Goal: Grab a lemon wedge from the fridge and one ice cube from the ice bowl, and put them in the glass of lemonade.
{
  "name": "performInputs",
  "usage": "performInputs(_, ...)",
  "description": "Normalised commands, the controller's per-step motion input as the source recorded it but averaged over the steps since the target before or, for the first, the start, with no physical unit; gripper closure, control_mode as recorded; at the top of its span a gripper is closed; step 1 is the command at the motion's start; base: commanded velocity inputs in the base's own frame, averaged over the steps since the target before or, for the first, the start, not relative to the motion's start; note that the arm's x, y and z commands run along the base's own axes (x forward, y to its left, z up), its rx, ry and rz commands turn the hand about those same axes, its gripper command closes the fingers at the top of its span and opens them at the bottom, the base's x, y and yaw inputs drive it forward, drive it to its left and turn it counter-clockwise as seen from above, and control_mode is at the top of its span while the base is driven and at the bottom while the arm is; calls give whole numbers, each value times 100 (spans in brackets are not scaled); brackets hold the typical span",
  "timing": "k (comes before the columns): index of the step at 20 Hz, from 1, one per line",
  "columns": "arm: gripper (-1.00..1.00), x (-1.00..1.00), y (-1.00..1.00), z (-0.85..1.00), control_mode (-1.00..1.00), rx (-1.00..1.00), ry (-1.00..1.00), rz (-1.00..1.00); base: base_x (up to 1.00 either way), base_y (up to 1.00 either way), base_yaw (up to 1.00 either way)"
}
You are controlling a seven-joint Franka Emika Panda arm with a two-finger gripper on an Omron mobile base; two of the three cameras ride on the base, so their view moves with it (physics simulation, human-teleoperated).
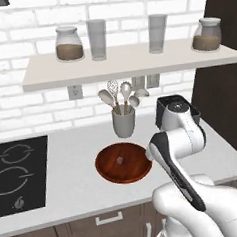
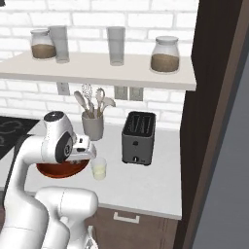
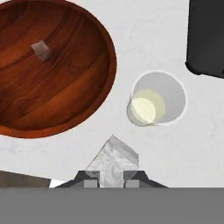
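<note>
The hand view looks straight down on the surface (image 3: 131,48). At its bottom the pincer (image 3: 111,181) pinches an ice cube (image 3: 113,158), a pale translucent block that juts up between the two dark tips. Just beyond the cube stands the glass (image 3: 158,98), seen from above as a clear ring with pale yellow liquid inside; cube and glass are near but apart. To the glass's left lies the bowl (image 3: 65,87), reddish-brown wood, cut off at the top and left edges, with a second cube (image 3: 40,50) resting inside it. A dark toaster (image 3: 206,37) is cropped at the upper right corner.

The left base view shows the bowl (image 1: 123,162) whole on the surface (image 1: 68,164), the small cube (image 1: 120,160) near its middle, and a grey cup (image 1: 123,121) of utensils just behind it. A stove (image 1: 16,172) lies at the left. Here the arm (image 1: 180,141) covers the glass and the pincer, and the toaster (image 1: 165,103) is hidden but for its top corner.

The right base view shows the glass (image 2: 98,168) upright just beside the bowl (image 2: 61,169), which is mostly hidden behind the arm's wrist (image 2: 61,138). The toaster (image 2: 138,138) stands in full to the right, well apart from the glass. The pincer itself is too masked by the wrist to make out here. A shelf (image 2: 97,68) above carries jars and tall grey glasses. A lemon wedge is too small to make out anywhere.
</note>
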Motion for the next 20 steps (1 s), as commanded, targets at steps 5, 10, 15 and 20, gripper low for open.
performInputs(5, 100, 5, -62, 53, -100, 17, -23, -16, 0, 0, 0)
performInputs(10, 100, 26, -19, 21, -100, 3, 3, -10, 0, 0, 0)
performInputs(15, 100, 18, 0, -9, -100, 0, 6, -10, 0, 0, 0)
performInputs(20, 100, 1, 0, -16, -100, 0, 0, -6, 0, 0, 0)
